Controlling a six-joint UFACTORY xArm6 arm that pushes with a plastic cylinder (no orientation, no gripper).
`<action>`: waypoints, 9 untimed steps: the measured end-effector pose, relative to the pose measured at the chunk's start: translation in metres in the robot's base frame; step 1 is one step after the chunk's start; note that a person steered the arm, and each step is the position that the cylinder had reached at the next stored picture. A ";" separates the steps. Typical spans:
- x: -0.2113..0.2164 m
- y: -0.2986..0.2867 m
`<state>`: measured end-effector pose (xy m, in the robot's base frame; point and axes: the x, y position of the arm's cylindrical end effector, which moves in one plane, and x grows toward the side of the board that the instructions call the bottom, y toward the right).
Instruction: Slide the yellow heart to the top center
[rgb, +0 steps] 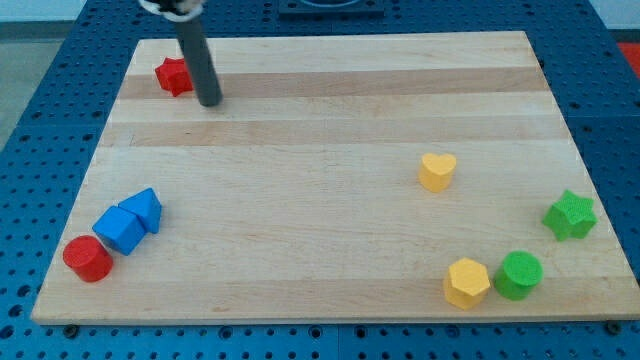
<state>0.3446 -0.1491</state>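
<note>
My tip (210, 101) stood at the view's upper left, just right of the red star-shaped block (174, 76) and well apart from the yellow heart-shaped block (437, 171), which lay right of centre on the pale wooden board (320, 120); the rod has no hand to open or close and gripped nothing. To do this well, I judged I should circle to the heart's lower right, then push up and leftward, centred so it wouldn't spin away. I counted two yellow blocks (heart, hexagonal block (467, 282)), two blue blocks (130, 222), two red (star, cylinder (88, 258)), two green (star (570, 215), cylinder (519, 275)).
</note>
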 end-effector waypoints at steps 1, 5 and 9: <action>0.048 0.014; 0.121 0.116; 0.165 0.244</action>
<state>0.5099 0.0952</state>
